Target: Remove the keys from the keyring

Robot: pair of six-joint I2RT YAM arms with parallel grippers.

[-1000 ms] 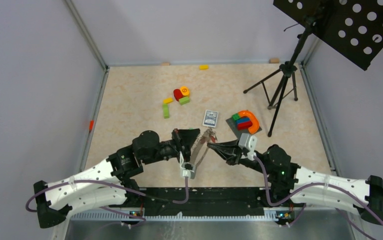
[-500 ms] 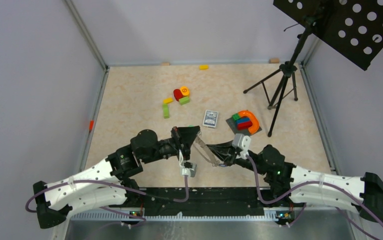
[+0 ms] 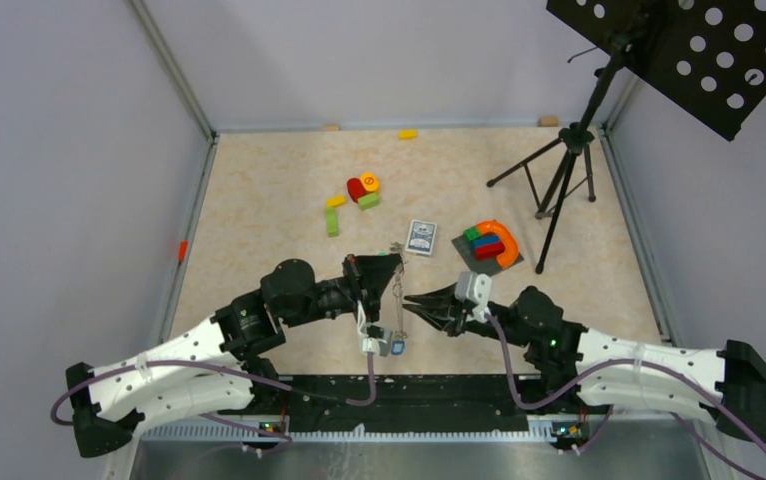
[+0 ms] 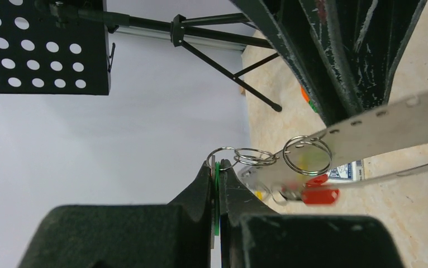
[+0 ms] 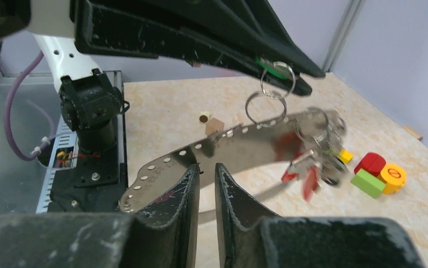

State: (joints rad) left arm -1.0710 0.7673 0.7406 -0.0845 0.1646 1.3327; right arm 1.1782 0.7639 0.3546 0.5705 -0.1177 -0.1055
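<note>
The beige speckled table (image 3: 259, 200) carries a black music stand (image 3: 574, 135) at 1 o'clock from the grippers, close to the far right corner. The two arms reach in from 6 o'clock, and their tips nearly meet over the near middle of the table.

The left gripper (image 3: 391, 265) is clamped tight on a green key tag (image 4: 216, 190), which is pinched flat between its fingers. The keyring (image 3: 397, 305), seen up close as a flat grey metal band with punched holes, hangs off the table from that grip through a short chain of small split rings (image 4: 255, 157). From above it is an edge-on line running from 12 to 6 o'clock between the grippers.

The right gripper (image 3: 409, 300) sits at 3 o'clock of the band. Its fingers are parted by a narrow gap, and the band crosses just past their tips. I cannot tell whether they touch it.

A blue playing-card box (image 3: 421, 237) lies at 12 o'clock of the ring. An orange arch block (image 3: 502, 243) with other toy blocks is at 2 o'clock, and a red, yellow and green block cluster (image 3: 359, 190) is at 11 o'clock.

The keys (image 5: 312, 162), with red tags, bunch on the band, and a blue tag (image 3: 397, 347) hangs at its near end.
</note>
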